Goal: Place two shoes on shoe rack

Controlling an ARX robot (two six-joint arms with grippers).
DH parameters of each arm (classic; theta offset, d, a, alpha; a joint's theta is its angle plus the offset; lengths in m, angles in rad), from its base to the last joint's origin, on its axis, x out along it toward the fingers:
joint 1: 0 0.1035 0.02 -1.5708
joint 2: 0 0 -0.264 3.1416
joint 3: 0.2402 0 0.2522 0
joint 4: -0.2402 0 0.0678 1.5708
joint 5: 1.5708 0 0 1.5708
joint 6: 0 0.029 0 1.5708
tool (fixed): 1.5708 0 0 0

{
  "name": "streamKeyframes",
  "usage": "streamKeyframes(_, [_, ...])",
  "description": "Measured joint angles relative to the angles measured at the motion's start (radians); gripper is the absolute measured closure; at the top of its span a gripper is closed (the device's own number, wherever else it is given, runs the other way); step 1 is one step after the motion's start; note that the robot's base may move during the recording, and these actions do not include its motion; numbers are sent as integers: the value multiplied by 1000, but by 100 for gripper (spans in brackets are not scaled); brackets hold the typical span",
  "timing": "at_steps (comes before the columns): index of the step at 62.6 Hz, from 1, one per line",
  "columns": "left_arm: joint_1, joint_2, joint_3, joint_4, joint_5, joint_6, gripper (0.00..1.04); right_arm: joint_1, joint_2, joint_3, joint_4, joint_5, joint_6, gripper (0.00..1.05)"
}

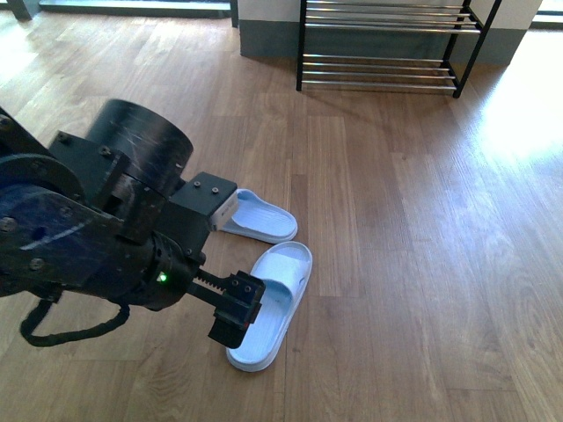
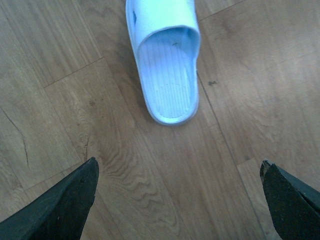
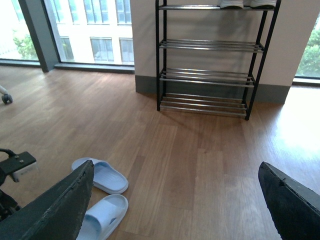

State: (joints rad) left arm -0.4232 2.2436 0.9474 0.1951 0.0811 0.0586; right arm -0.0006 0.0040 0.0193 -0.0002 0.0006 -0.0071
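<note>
Shoes, a pair of pale blue slippers, lie side by side on the wooden floor (image 1: 396,264), well apart from the rack (image 1: 387,44) at the far wall. The left fingers (image 2: 60,205) hang spread wide just short of the nearer slipper (image 1: 280,286), at its heel end. The right fingers (image 3: 55,210) are spread too, empty. The left arm should probably reach forward, straddle the strap squarely, then close.

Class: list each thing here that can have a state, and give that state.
Nearer pale blue plastic slide sandal: sole-down on the wooden floor, ungripped.
Farther pale blue plastic slide sandal: sole-down on the floor, ungripped.
Black-framed shoe rack with chrome rod shelves: upright; lower three shelves bare.
Left gripper: open, empty.
Right gripper: open, empty.
</note>
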Motion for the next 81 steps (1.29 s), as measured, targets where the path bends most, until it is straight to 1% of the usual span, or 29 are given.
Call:
streamKeyframes(6, [2,84,62,4,-51,35,9,0,0,0,0,0,0,9])
streamKeyframes(21, [18,253,215,-11,-122,93,9,0,0,0,0,0,0,9])
streamKeyframes(29, [21,375,322,-3,-185,158,9,0,0,0,0,0,0,9])
streamKeyframes(33, [20,416,359,1,-184,174,9,0,0,0,0,0,0,9])
streamKeyframes(45, [7,512,436,93,-185,260,9,0,0,0,0,0,0,9])
streamKeyframes(54, [-4,565,492,143,-178,271,9,0,0,0,0,0,0,9])
streamKeyframes(68, [-4,660,614,127,-187,268,9,0,0,0,0,0,0,9])
streamKeyframes(81, [-4,747,732,164,-186,272,9,0,0,0,0,0,0,9])
